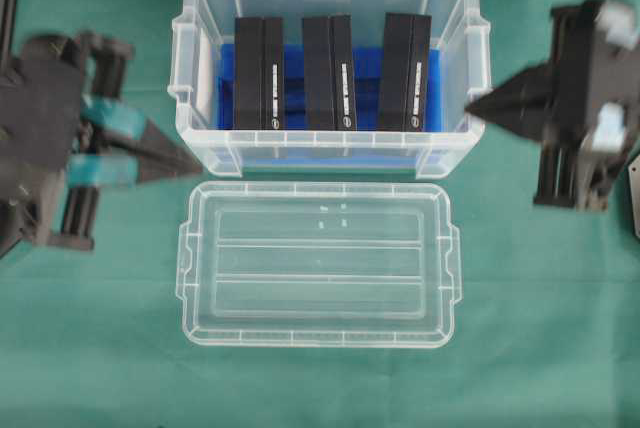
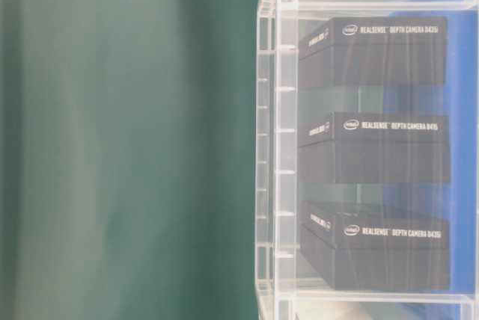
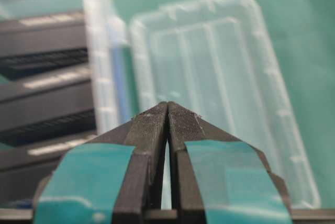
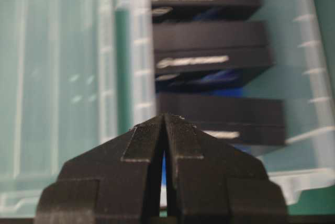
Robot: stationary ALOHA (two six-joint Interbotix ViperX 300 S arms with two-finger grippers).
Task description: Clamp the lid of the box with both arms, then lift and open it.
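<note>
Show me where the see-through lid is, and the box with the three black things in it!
lid [image 1: 318, 264]: overhead view, middle ridged panel.
box [image 1: 328, 160]: overhead view, clear front wall.

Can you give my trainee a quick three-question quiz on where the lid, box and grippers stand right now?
1. True or false: the lid is seated on top of the box.
2. How many black cartons stand inside the box? A) two B) three C) four
3. Fill in: both the left gripper and the right gripper have their jaws ____ and hold nothing.

Key:
1. False. The lid lies flat on the green cloth, in front of the box.
2. B. Three stand upright in a row on the blue floor.
3. Shut. In each wrist view the fingertips meet, clear of lid and box.
</note>
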